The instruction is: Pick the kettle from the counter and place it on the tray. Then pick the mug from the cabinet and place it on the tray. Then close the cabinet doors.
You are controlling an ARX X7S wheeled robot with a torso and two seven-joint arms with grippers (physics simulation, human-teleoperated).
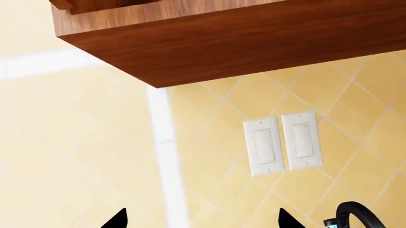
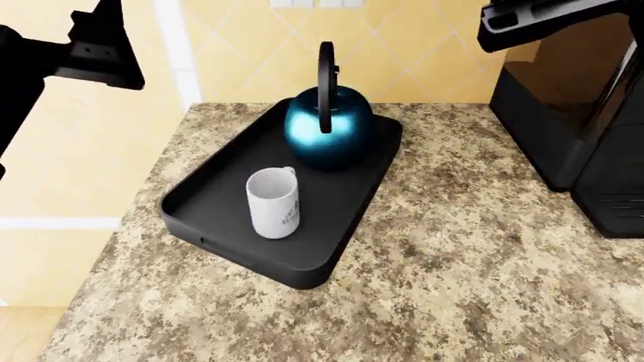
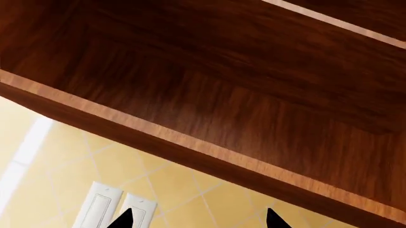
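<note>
In the centre of the head view, on the speckled granite surface [image 2: 473, 249]: the black tray [image 2: 216, 192], set at a slant. At the tray's upper end, the teal kettle [image 2: 328, 134], upright, black arched handle rising toward the top of the frame. Just below and left of it, also on the tray, the white mug [image 2: 274, 202], upright, handle toward the kettle, close beside it but apparently not touching. At the right edge of the head view, standing on the surface well apart from the tray: a tall black coffee machine [image 2: 578, 113]. At upper left, a dark arm segment [image 2: 71, 53] raised above the surface; at upper right, another dark arm part crossing in front of the coffee machine's top.

In the left wrist view: the left pincer [image 1: 201, 219], only two black fingertips showing at the bottom edge, spread apart, nothing between them. Ahead of it, yellow tiled wall [image 1: 76, 152], a pair of white light switches [image 1: 280, 144] at centre right, the wooden cabinet [image 1: 241, 38] underside across the top, and the kettle's handle at lower right.

In the right wrist view: the right pincer [image 3: 198, 219], likewise two separated black tips at the bottom, holding nothing. Filling most of the frame above, the dark wood cabinet; the switches at lower left. Cabinet doors not identifiable in any view.
</note>
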